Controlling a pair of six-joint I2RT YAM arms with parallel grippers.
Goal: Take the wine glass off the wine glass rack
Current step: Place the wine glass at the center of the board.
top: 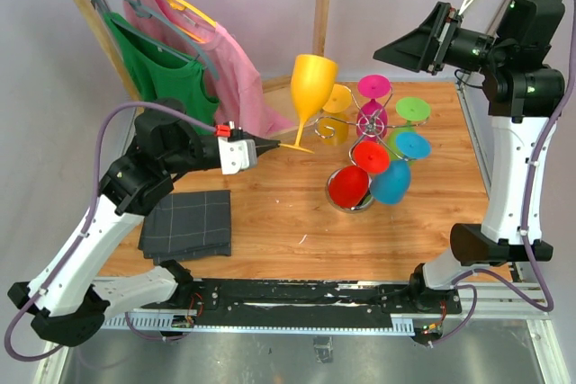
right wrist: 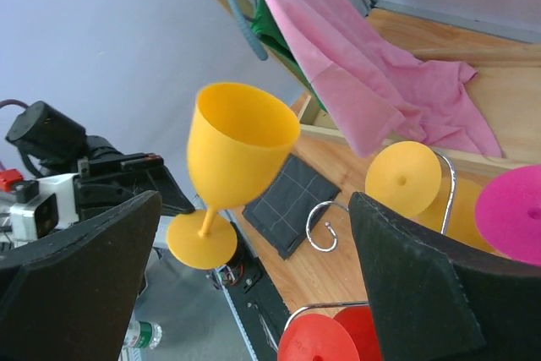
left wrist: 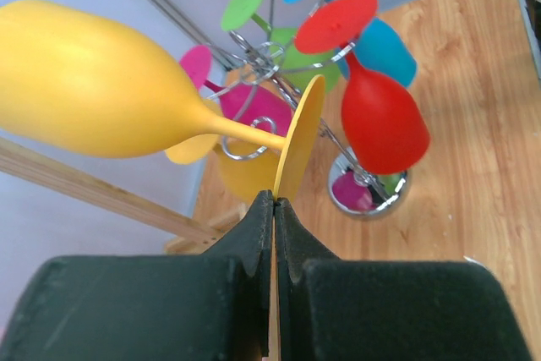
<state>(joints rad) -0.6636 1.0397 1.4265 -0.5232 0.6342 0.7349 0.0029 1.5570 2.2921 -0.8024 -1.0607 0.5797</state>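
Holding the yellow wine glass [top: 312, 85] in the air, bowl upward, left of the wine glass rack [left wrist: 365, 194] and not touching it.
Its plastic looks matte and opaque, with a thin stem. The left wrist view shows my left gripper [top: 281, 144] pinched on the rim of the flat foot. The right wrist view shows my right gripper [right wrist: 254, 281] with jaws wide apart, empty.
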